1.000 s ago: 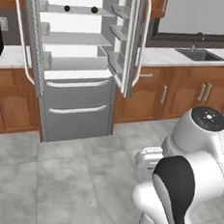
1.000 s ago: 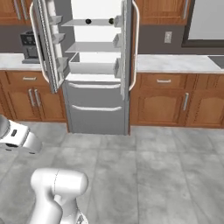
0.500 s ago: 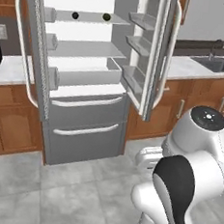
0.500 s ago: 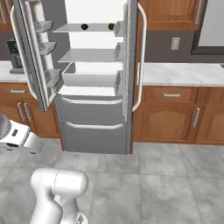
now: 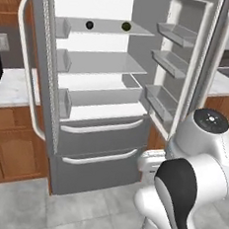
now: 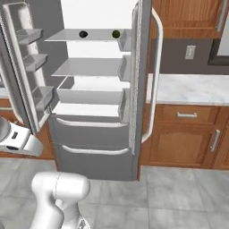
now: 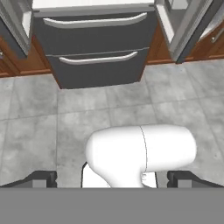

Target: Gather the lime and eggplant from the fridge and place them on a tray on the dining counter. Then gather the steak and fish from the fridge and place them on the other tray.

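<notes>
Hand [image 7: 112, 178] wide open; one lime [image 5: 126, 26], one eggplant [image 5: 89, 24] on fridge [image 5: 99, 135] shelf.

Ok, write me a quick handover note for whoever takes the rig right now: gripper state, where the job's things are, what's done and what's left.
Gripper: open, empty, held high above the robot's own base in front of the fridge.
Tall grey French-door fridge: both doors open, both drawers shut.
Small round green lime: top shelf, right of the small dark purple-black eggplant, the two apart. In the right base view they show as lime and eggplant.
Steak, fish, trays, dining counter: can't be placed from these pictures.
Done: fridge opened.
Left: all four items still to move; probably start with the lime or the eggplant.
</notes>
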